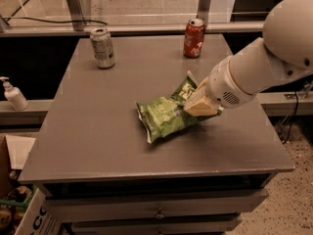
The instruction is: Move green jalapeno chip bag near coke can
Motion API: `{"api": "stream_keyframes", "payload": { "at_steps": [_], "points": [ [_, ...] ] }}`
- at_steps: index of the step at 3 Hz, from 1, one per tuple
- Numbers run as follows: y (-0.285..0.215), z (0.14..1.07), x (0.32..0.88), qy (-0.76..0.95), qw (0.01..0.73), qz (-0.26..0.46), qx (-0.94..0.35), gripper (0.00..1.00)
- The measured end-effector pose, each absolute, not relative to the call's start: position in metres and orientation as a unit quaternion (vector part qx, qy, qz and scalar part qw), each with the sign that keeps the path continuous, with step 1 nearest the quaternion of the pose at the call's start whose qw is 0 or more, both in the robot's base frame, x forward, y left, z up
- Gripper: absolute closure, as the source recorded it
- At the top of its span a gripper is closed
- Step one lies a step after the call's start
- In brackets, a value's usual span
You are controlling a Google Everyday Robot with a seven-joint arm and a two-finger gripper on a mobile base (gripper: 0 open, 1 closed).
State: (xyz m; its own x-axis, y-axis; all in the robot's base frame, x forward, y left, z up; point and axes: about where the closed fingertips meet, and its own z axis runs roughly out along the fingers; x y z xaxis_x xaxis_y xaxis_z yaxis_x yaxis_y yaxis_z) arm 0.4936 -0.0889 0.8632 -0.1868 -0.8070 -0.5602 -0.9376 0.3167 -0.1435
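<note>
The green jalapeno chip bag (pixel 161 115) lies near the middle of the grey table (pixel 98 126), with its right end raised. My gripper (pixel 197 102) comes in from the right and is shut on that right end. The white arm behind it hides part of the bag. The coke can (pixel 193 38) stands upright at the far edge of the table, apart from the bag and beyond it, slightly to the right.
A silver-white can (pixel 102 47) stands at the far left of the table. A soap dispenser (pixel 13 95) sits on a ledge to the left. A cardboard box (pixel 22 214) is on the floor at the lower left. Drawers (pixel 156 210) run under the table's front.
</note>
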Motion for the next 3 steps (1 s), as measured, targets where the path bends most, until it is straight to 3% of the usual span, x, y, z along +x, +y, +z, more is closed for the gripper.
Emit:
{"api": "stream_keyframes", "payload": {
  "at_steps": [2,3],
  "points": [
    [-0.184,0.881,0.545,0.813,0.295,0.081,-0.495,1.0],
    [-0.183,0.881,0.545,0.813,0.295,0.081,-0.495,1.0]
  ]
}}
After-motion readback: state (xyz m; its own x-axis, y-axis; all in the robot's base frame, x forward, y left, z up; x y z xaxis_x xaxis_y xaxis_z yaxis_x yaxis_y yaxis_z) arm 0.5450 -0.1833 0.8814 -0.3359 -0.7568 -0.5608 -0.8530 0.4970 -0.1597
